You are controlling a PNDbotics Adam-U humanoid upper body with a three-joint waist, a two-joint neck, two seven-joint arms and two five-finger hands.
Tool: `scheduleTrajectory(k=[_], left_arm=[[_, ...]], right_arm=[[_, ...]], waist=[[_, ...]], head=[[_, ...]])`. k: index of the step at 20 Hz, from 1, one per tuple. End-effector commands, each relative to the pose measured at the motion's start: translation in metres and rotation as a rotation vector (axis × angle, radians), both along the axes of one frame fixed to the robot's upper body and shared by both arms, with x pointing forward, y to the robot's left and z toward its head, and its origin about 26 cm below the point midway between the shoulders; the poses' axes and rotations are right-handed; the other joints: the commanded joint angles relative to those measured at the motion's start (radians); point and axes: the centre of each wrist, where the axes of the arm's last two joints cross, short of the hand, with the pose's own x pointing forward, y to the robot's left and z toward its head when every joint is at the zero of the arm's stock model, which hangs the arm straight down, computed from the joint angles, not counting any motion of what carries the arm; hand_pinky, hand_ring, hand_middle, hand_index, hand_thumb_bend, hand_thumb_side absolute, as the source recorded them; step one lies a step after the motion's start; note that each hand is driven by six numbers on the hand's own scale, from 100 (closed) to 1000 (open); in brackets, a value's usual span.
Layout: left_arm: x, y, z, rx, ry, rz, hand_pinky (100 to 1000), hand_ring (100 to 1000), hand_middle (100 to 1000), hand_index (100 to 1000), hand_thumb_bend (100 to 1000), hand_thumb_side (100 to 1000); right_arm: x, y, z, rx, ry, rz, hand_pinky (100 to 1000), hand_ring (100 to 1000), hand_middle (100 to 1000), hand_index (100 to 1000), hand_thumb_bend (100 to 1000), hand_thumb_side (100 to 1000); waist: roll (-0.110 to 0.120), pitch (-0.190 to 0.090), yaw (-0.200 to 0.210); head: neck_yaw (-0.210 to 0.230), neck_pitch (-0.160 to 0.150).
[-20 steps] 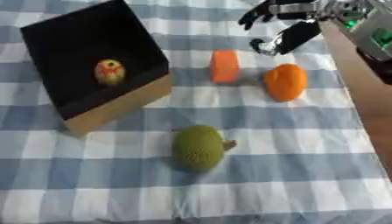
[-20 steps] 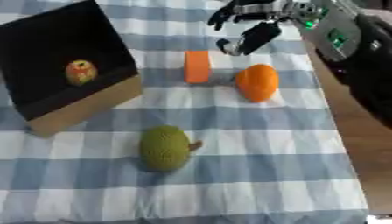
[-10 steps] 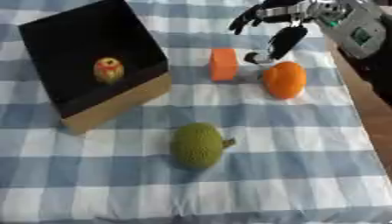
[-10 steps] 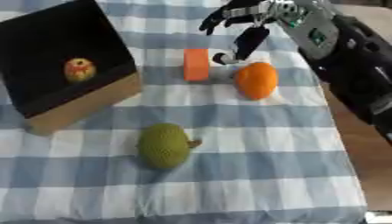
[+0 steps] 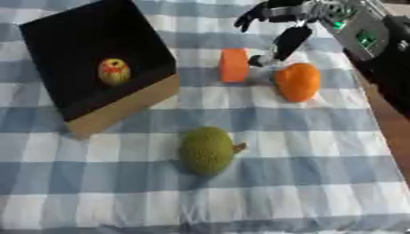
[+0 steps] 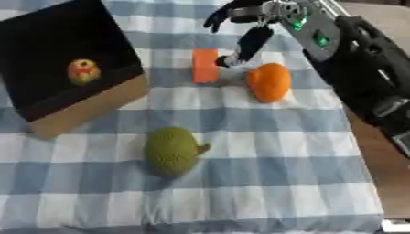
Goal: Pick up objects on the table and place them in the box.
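Observation:
My right hand (image 5: 276, 20) reaches in from the upper right, open, its fingers spread above the orange block (image 5: 234, 65) and its thumb pointing down between the block and the orange fruit (image 5: 297, 82). It holds nothing. A green bumpy fruit (image 5: 207, 149) with a short stem lies near the middle of the checked cloth. The black box (image 5: 96, 59) with a cardboard-coloured side stands at the upper left and holds a small yellow and red fruit (image 5: 114, 71). My left hand shows in neither view.
The blue and white checked cloth (image 5: 304, 173) covers the table. Its right edge runs along a brown strip (image 5: 392, 132). My right forearm (image 6: 352, 59) fills the upper right of the right eye view.
My right hand has moved a little left and down, closer to the orange block. Block, fruits and box lie where they were.

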Motion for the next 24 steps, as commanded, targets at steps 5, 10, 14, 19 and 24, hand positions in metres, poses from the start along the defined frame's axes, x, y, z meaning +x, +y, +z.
scheduleTrajectory(k=[5, 10, 14, 19, 24], left_arm=[[-0.002, -0.001, 0.009, 0.016, -0.031, -0.009, 747, 873, 750, 803, 559, 638], [-0.003, -0.001, 0.009, 0.019, -0.027, -0.007, 747, 874, 751, 803, 558, 639], [-0.003, 0.000, 0.008, 0.022, -0.024, -0.006, 748, 874, 751, 803, 558, 638], [-0.002, -0.002, 0.009, 0.019, -0.026, -0.013, 748, 874, 751, 803, 558, 637], [-0.002, -0.003, 0.010, 0.017, -0.028, -0.020, 748, 874, 750, 804, 557, 637]], right_arm=[[-0.007, 0.007, 0.020, -0.021, -0.012, 0.009, 956, 995, 851, 975, 212, 507], [-0.017, 0.013, 0.034, -0.015, -0.014, 0.032, 956, 996, 850, 976, 189, 495], [-0.023, 0.018, 0.039, -0.015, -0.011, 0.054, 956, 996, 852, 977, 214, 484], [-0.023, 0.022, 0.031, -0.031, 0.006, 0.057, 962, 1000, 863, 982, 265, 447], [-0.016, 0.021, 0.023, -0.038, 0.034, 0.049, 971, 1000, 868, 983, 297, 421]], waist=[[-0.004, -0.037, 0.000], [-0.007, -0.040, -0.005], [-0.009, -0.043, -0.008], [-0.008, -0.044, -0.003], [-0.007, -0.041, 0.002]], head=[[0.002, 0.006], [0.004, 0.006], [0.002, 0.006], [0.000, 0.006], [-0.006, 0.006]])
